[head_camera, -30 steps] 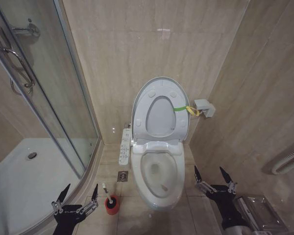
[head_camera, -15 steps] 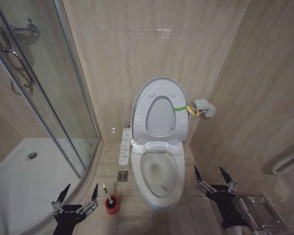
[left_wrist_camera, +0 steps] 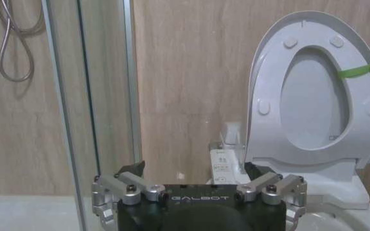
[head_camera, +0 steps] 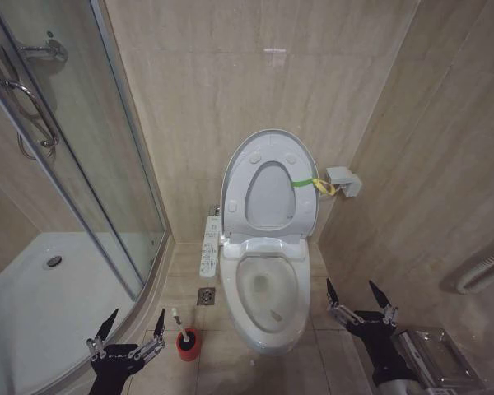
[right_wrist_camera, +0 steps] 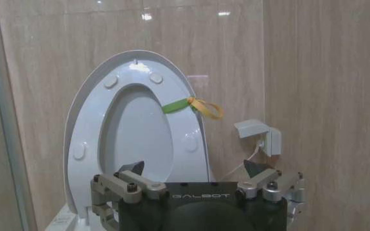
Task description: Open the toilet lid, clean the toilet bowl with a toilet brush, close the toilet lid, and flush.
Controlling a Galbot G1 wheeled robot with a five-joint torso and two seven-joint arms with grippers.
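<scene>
We see the toilet lid point(head_camera: 269, 188) up in the middle, so the toilet brush point(head_camera: 182, 328) waits at lower left beside our spread left gripper point(head_camera: 125, 337), right gripper point(head_camera: 361, 305) spread too.

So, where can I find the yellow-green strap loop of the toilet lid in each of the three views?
Head view: the strap loop sits at the raised toilet lid's right edge, near the small wall box.
Left wrist view: strap loop at the picture's far right edge, on the lid's rim.
Right wrist view: strap loop near the centre, above the wall box.
Shared landmark: the upright lid.
</scene>
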